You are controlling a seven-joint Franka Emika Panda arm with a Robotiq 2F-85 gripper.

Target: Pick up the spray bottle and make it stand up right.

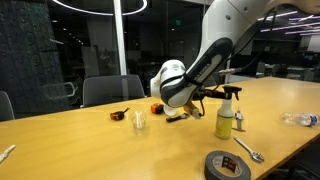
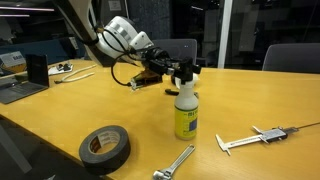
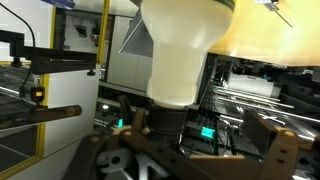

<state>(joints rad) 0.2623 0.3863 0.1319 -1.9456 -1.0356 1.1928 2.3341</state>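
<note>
- Black and matte, the flat tape roll (image 2: 105,146) lies at the left on the smooth, honey-coloured wooden table (image 2: 250,95). It is not part of the job and is well apart from the bottle.
- To its right, the gripper (image 2: 168,72) comes in from the side at the height of the bottle's head. In the wrist view the bottle takes up the upper middle of the picture, but the fingers are dark and blurred and stand open around the head.
- Next is the spray bottle (image 2: 185,112). It is a small yellow-green plastic cylinder with a glossy wall, a pale tapered shoulder and a dark trigger part on top. In both exterior views it stands upright, and its base seems to rest on the table.
- I judge this to be the last step: the bottle is set on its base and only the retreat is left. The next move calls for a straight retreat, because the bottle is narrow, light and probably easy to tip.
- At the far right lies a thin, shiny metal caliper (image 2: 255,137), clear of the bottle.
</note>
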